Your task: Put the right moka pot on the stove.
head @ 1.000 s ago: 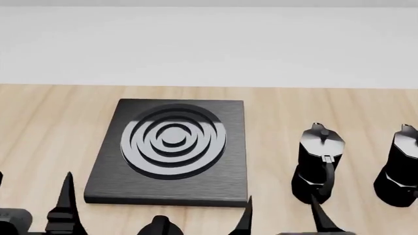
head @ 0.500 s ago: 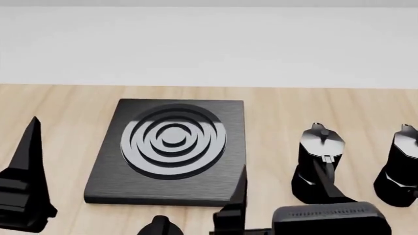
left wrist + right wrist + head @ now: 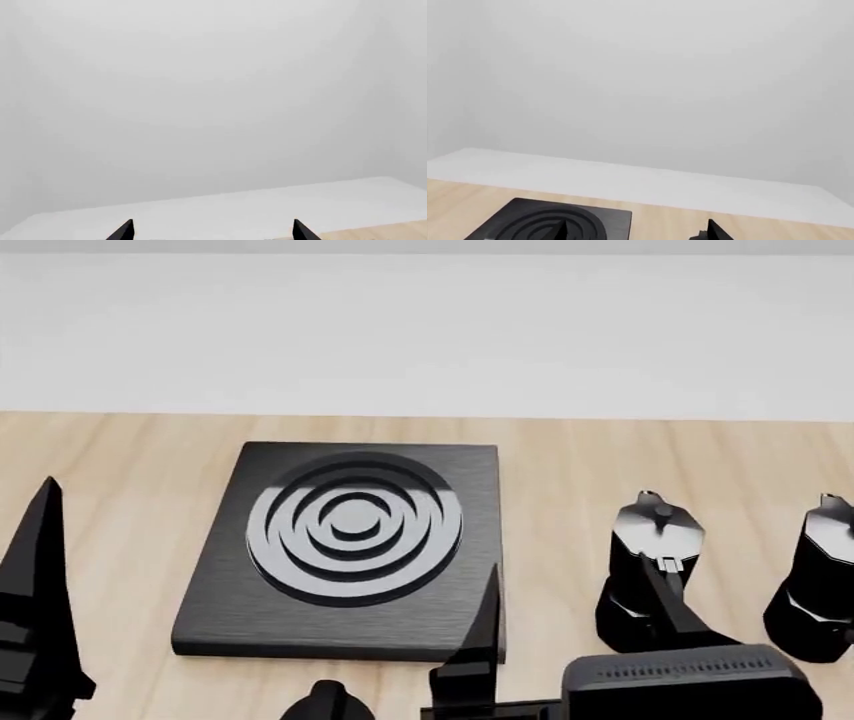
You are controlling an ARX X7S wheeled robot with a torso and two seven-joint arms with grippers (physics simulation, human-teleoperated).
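The stove (image 3: 354, 540), a dark square slab with silver rings, lies mid-table. Two black moka pots stand to its right. The right moka pot (image 3: 817, 580) is partly cut off by the picture's edge, and the other pot (image 3: 651, 540) stands left of it. My right gripper (image 3: 571, 568) is open and empty. One finger (image 3: 483, 625) overlaps the stove's near right corner, and the other crosses in front of the left pot. In the right wrist view this gripper (image 3: 637, 231) faces the white wall, with the stove (image 3: 527, 222) low at the left. My left gripper (image 3: 212, 229) is open and holds nothing. In the head view only one of its fingers (image 3: 38, 580) shows.
A black oval knob (image 3: 324, 702) pokes up at the near edge, in front of the stove. The wooden table (image 3: 561, 460) runs back to a white wall. Bare wood lies between the stove and the pots.
Both arms have come up into view. The right gripper rose from the bottom edge to between the stove and the left pot. The left finger shifted left and higher.
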